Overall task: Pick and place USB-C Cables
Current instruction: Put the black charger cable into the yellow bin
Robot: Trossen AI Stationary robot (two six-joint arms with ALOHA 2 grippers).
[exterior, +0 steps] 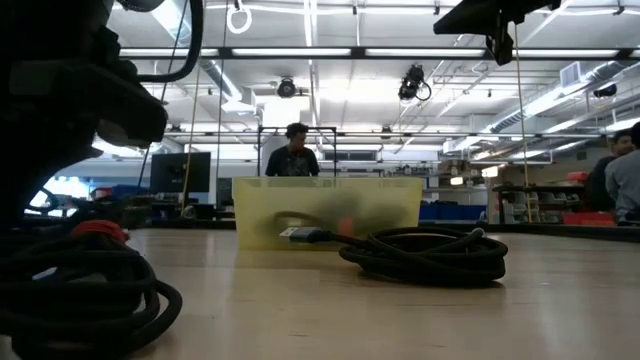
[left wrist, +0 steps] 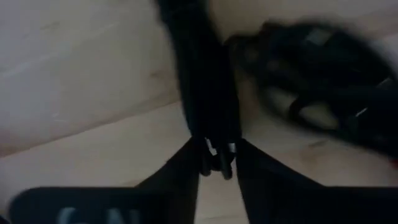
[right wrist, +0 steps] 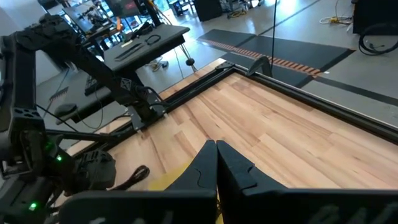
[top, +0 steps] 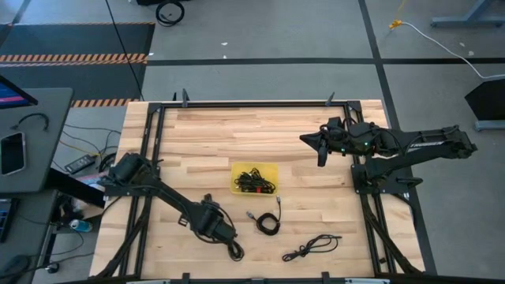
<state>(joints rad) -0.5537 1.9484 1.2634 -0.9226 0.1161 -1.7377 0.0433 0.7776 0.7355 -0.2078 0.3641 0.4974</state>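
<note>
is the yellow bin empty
No, the yellow bin already holds a tangle of black USB-C cables, seen plainly in the high view.

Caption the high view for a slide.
Left gripper down on a cable at the table's front; yellow bin mid-table, right gripper waiting above.

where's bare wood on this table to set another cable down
Most free: the wide strip between the yellow bin and the far frame rail, left of the raised right gripper. Crowded: the near edge, with the left gripper down on a cable, a coiled cable and a loose cable.
</note>
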